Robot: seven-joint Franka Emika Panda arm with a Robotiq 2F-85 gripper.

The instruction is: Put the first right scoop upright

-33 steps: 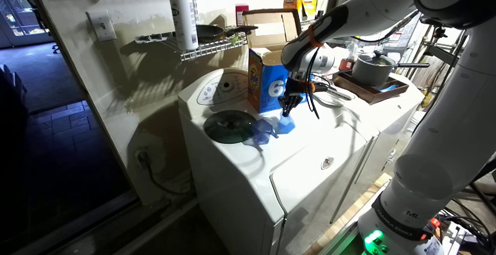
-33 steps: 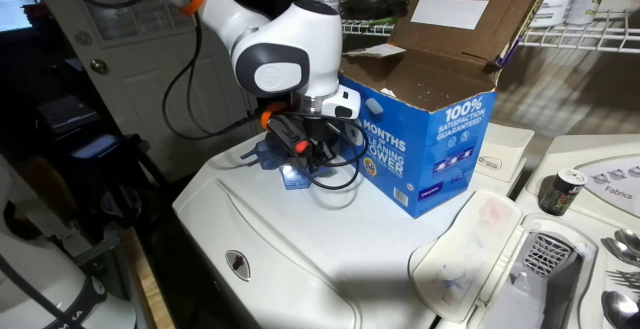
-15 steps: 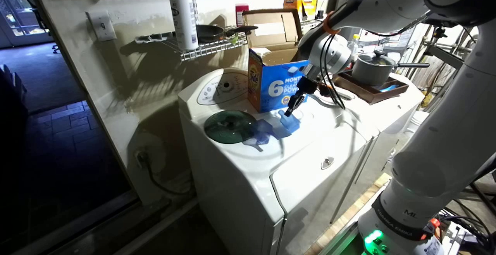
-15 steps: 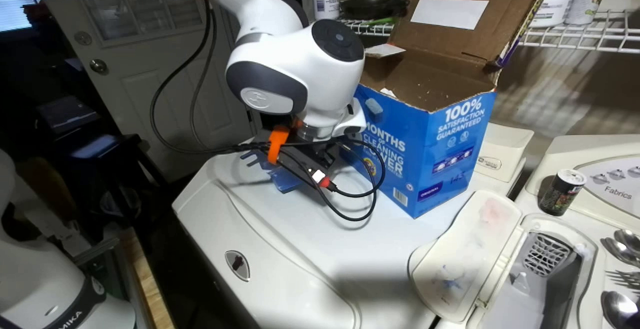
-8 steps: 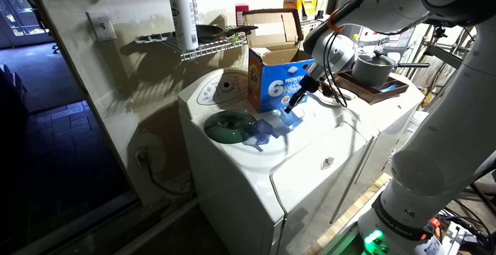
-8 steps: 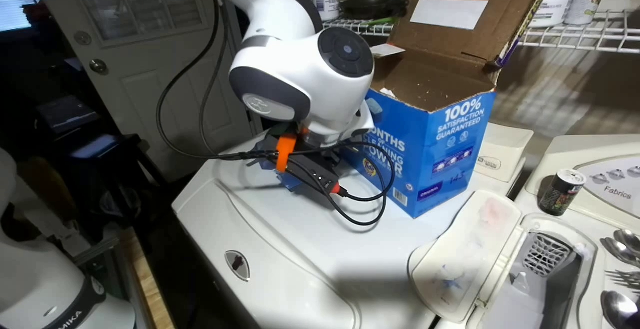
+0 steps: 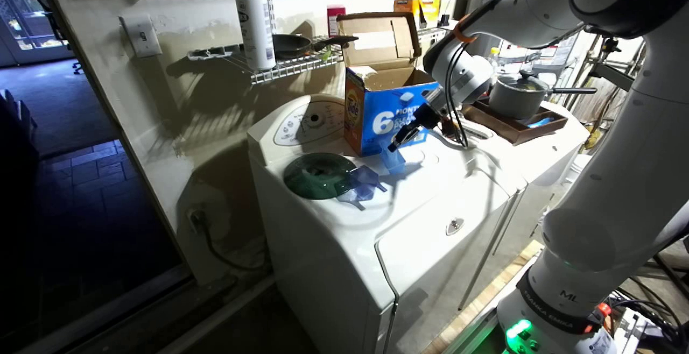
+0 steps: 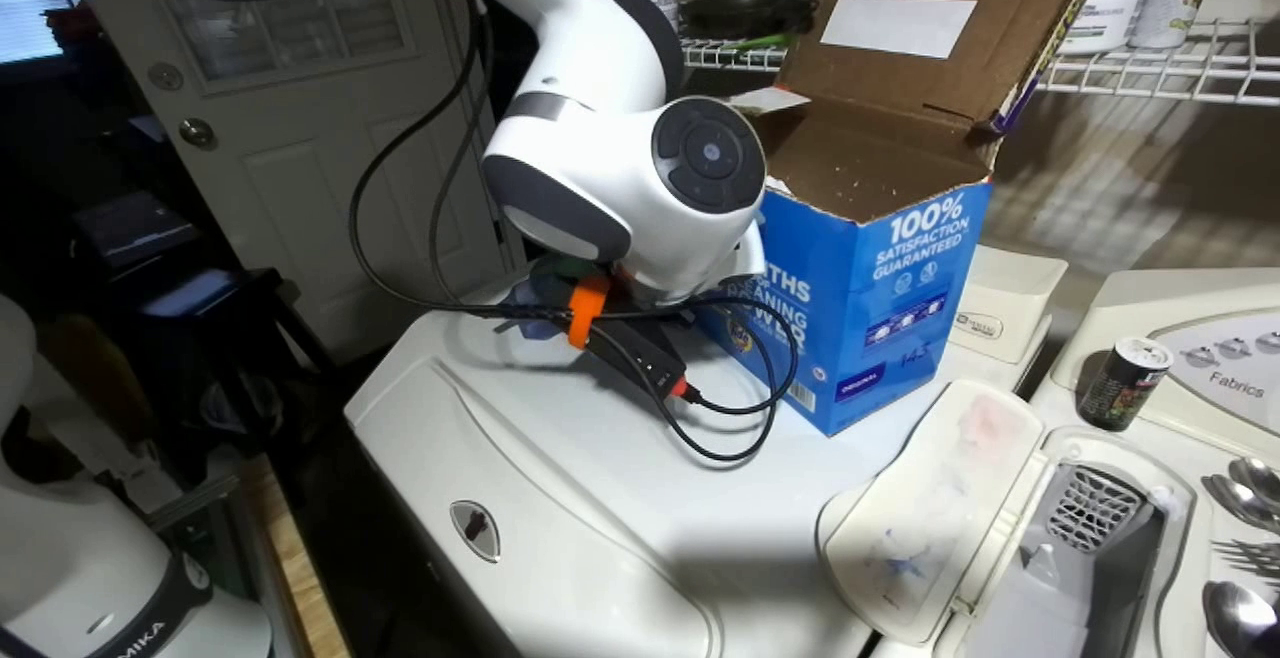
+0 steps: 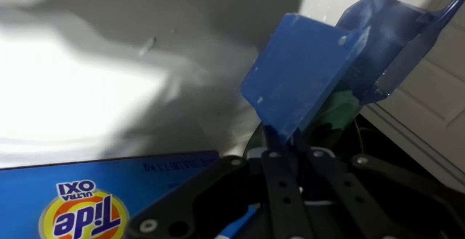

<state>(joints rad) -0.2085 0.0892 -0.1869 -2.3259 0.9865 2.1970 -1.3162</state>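
The pincer [image 9: 284, 137] grips the light-blue scoop [image 9: 296, 68] near an open carton [image 8: 910, 288]; a brown tray [image 7: 492, 126] holds a lidded pot [image 7: 512, 100].

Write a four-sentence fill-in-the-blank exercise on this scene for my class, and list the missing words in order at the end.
The scoop gripped by the end effector is coloured ____.
The largest white numeral on the Tide carton is ____.
The round disc on the white appliance is dark ____.
In the wrist view, the Tide logo appears upside ____.

Missing words: blue; 6; green; down.
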